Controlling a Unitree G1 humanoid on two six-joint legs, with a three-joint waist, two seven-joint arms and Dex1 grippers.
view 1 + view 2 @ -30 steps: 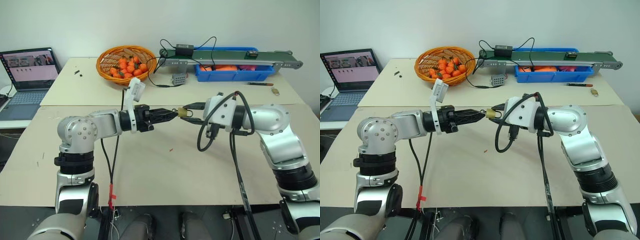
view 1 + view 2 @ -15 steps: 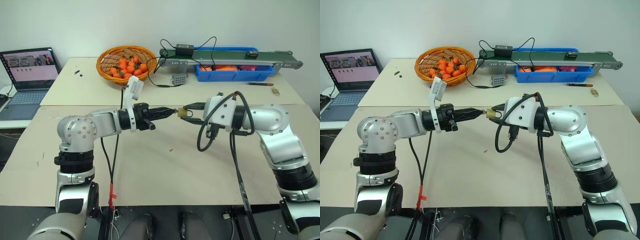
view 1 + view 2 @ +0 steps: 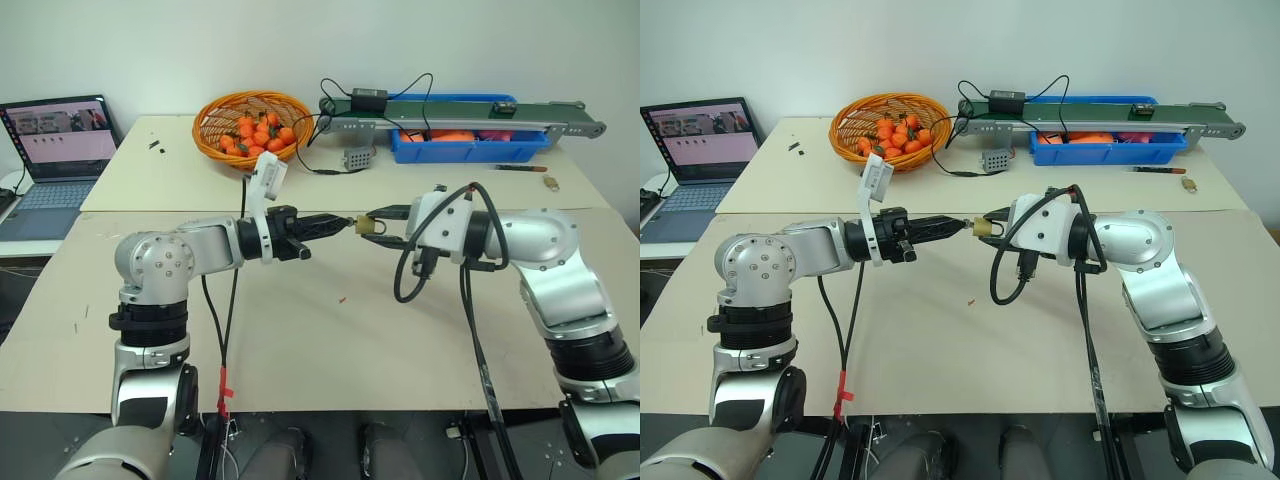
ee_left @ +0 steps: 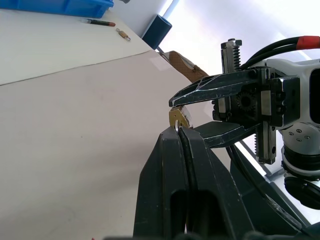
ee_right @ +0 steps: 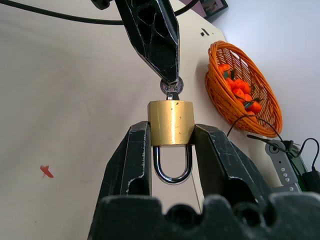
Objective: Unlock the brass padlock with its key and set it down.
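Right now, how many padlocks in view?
2: one brass padlock held in the right gripper above the table, one small padlock lying on the far table's right end. Others may be hidden.

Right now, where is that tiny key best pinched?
By its flat round head, coming straight at the brass padlock's underside, as the left tool does. The key's blade sits in the lock; the right tool holds the body.

I see a plain pale wall (image 3: 150, 50) behind two beige tables (image 3: 330, 350) set end to end, evenly lit, with dark floor (image 3: 30, 440) below.
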